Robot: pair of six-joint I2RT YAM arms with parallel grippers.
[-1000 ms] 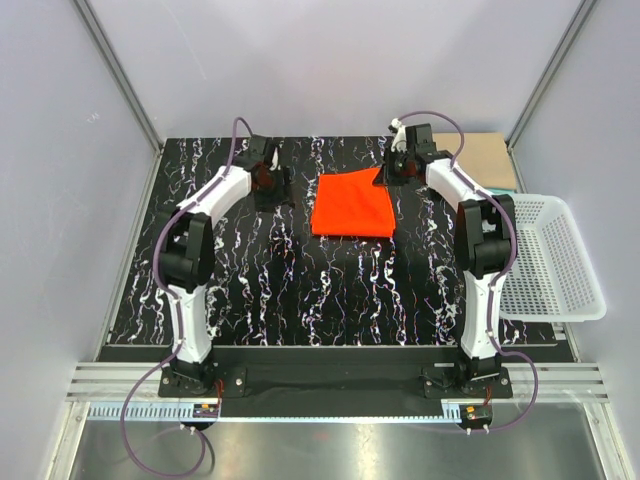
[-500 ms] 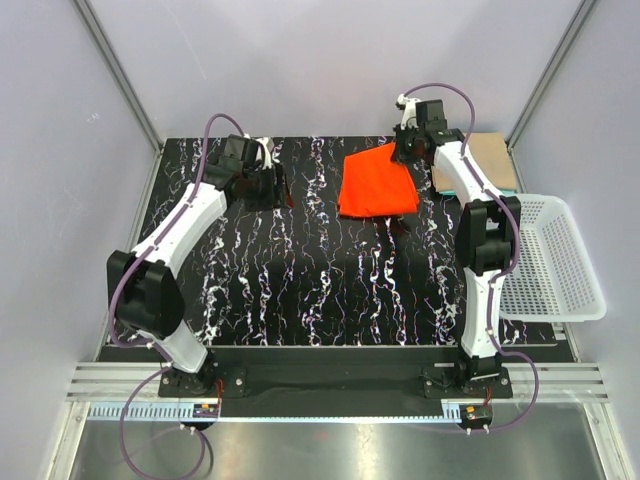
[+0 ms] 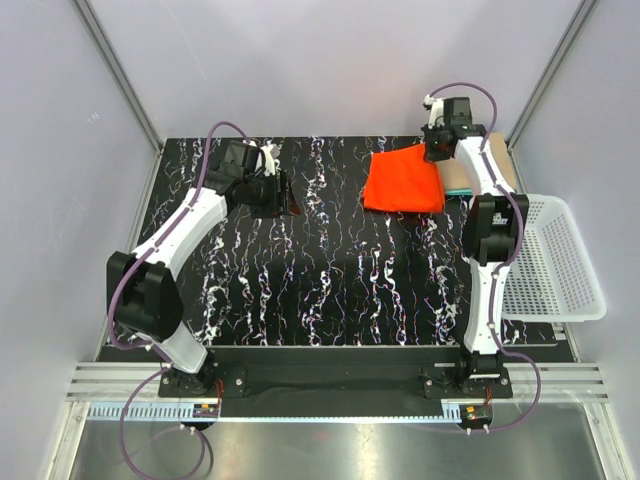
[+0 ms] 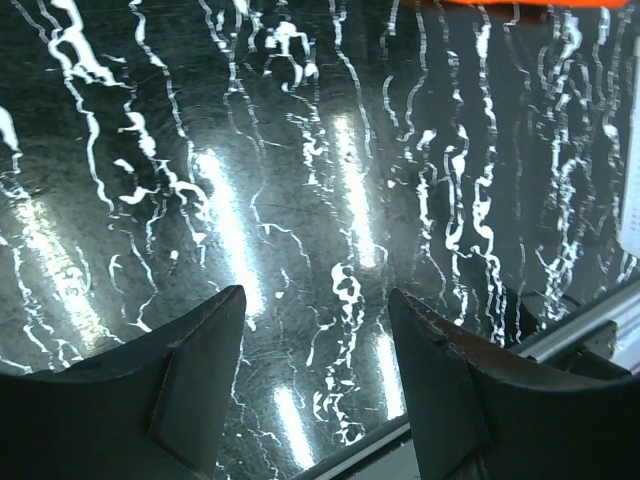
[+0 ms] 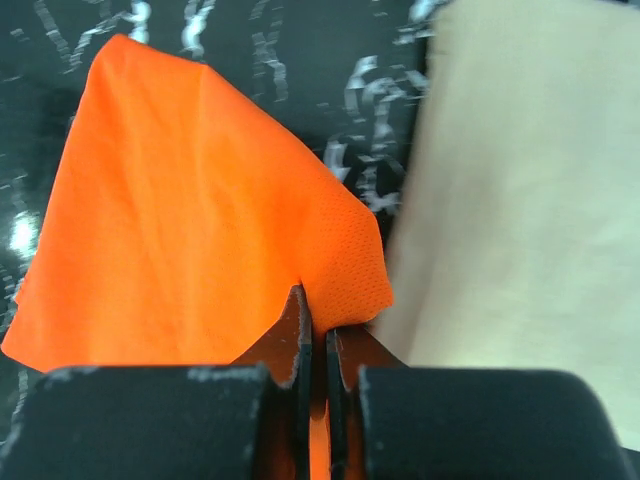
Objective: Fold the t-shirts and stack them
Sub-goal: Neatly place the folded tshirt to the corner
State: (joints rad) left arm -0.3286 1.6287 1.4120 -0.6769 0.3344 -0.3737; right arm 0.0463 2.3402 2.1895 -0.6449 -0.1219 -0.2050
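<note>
- Orange-red t-shirt (image 3: 404, 180): folded, lying at the far right of the black marbled bench (image 3: 330, 280). Its right edge is reaching the folded tan t-shirt (image 5: 530, 200) in the far right corner.
- Right hand (image 5: 318, 315): pinching the orange-red t-shirt's far right corner, with both fingers pressing tight on the cloth.
- Left hand (image 4: 315, 300): hovering over the bench at the far left, fingers standing apart and gripping nothing.
- White mesh basket (image 3: 560, 270): sitting off the bench's right edge.
</note>
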